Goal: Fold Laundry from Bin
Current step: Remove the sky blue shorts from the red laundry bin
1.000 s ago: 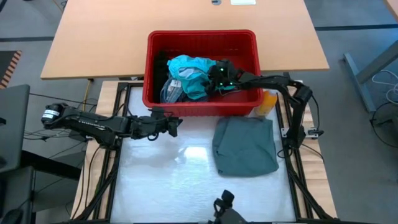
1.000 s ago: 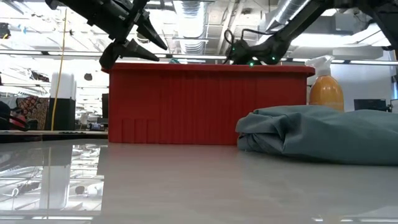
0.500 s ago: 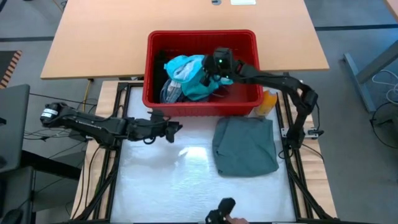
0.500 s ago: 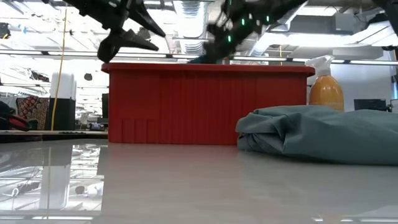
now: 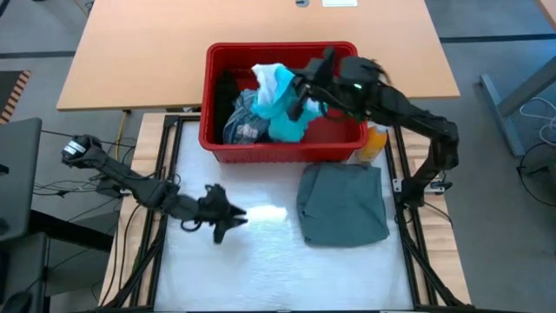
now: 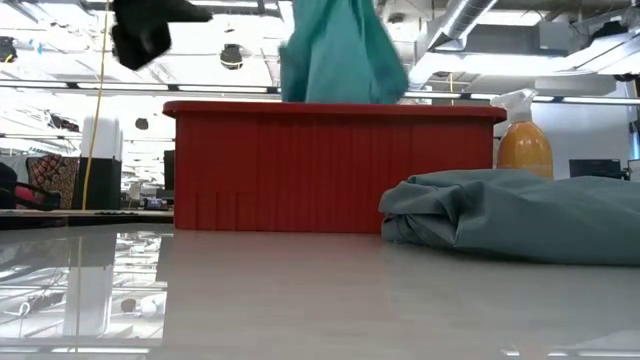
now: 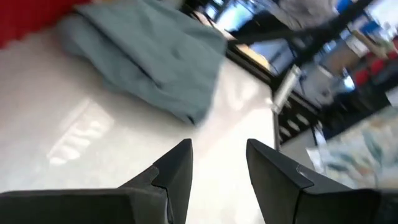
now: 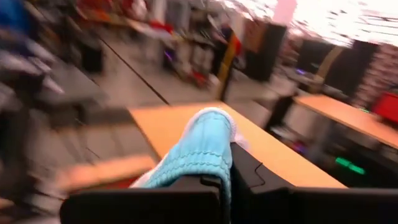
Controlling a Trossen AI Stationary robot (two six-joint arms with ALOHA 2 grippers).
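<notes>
Since a second ago the right gripper (image 5: 300, 87) has risen out of the red bin (image 5: 347, 139), lifting a teal garment (image 5: 282, 100), while the left gripper (image 5: 228, 217) has swung out over the white table (image 5: 261, 261), fingers partly apart and empty. A folded grey-green garment (image 5: 343, 204) lies below the bin.

Low view: the teal garment (image 6: 335, 50) hangs above the bin (image 6: 330, 165); an orange spray bottle (image 6: 523, 140) stands behind the folded garment (image 6: 520, 215).

Left wrist view: the gripper (image 7: 217, 163) hangs with its fingers parted above the table, pointing toward the grey-green garment (image 7: 146, 53).

Right wrist view: the gripper (image 8: 229, 167) pinches teal cloth (image 8: 199, 152).

Right gripper (image 5: 300, 87) lifting teal garment (image 5: 280, 104) over red bin (image 5: 282, 149)
</notes>
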